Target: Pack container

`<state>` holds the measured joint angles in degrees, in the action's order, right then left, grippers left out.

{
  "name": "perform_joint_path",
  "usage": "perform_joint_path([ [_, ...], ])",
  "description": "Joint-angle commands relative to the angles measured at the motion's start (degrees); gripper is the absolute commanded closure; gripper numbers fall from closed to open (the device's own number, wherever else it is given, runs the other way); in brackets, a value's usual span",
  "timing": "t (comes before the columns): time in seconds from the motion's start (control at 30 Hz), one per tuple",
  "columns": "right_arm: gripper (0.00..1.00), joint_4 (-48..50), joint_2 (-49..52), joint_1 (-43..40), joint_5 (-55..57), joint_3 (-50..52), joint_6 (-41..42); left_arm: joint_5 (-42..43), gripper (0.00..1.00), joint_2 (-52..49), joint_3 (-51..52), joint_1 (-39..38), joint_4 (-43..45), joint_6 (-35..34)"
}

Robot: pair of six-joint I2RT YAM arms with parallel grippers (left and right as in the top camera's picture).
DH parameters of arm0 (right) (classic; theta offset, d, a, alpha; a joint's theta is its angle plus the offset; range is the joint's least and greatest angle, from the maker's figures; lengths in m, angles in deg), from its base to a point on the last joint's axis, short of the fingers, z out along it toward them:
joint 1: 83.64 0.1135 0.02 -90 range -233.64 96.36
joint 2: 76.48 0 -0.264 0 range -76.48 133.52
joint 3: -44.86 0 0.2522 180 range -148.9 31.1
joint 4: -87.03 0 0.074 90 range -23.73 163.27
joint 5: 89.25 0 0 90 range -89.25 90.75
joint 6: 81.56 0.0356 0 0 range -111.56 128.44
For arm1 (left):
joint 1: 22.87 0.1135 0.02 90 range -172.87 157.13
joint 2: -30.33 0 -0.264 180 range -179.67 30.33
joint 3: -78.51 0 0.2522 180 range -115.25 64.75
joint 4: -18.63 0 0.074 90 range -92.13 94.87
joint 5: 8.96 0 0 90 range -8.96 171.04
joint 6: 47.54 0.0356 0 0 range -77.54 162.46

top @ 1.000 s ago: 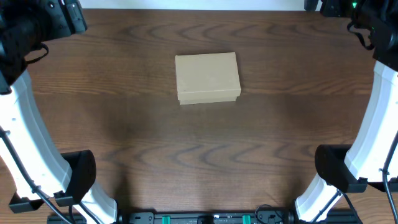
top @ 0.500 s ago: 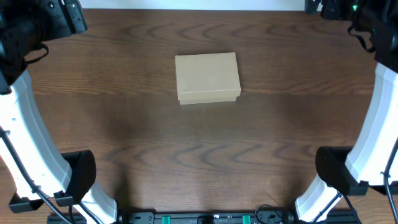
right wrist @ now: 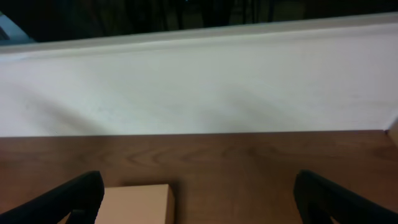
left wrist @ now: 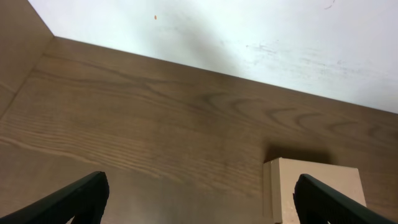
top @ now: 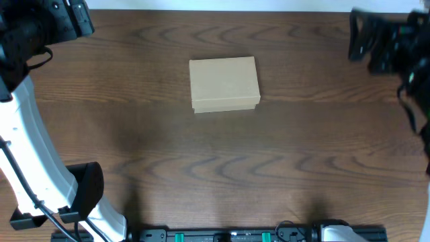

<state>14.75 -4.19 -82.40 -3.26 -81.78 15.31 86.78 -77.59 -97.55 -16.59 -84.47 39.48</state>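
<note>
- From above, the container (top: 224,84) sits shut in the middle of the brown table (top: 215,175), well apart from both arms.
- Only the left wrist view shows the left gripper (left wrist: 200,198) spread wide, with the container low on the right.
- The right wrist view shows the right gripper (right wrist: 198,196) spread wide too, with the container low on the left and a white wall (right wrist: 199,87) behind.
- From above, the right gripper is just a dark blur.

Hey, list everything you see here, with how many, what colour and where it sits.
container: one, tan cardboard, lid shut, mid-table toward the far edge
table: one, dark brown wood, under the container
wall: one, white, beyond the table's far edge
left arm: one, white and black, left side
right arm: one, black, blurred, far right corner
left end effector: one, black, open, holding nothing
right end effector: one, black, open, holding nothing
</note>
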Motion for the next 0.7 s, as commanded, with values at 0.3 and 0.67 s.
perform_joint_path([
  [0.3,0.01,15.19,-26.64,-0.09,0.74,41.57,0.26,-0.37,0.04,-0.02,-0.57,0.17,-0.02,0.2],
  [0.67,0.01,30.82,-55.49,-0.09,0.76,76.56,1.25,-0.37,0.04,-0.02,-0.57,0.17,-0.02,0.2],
])
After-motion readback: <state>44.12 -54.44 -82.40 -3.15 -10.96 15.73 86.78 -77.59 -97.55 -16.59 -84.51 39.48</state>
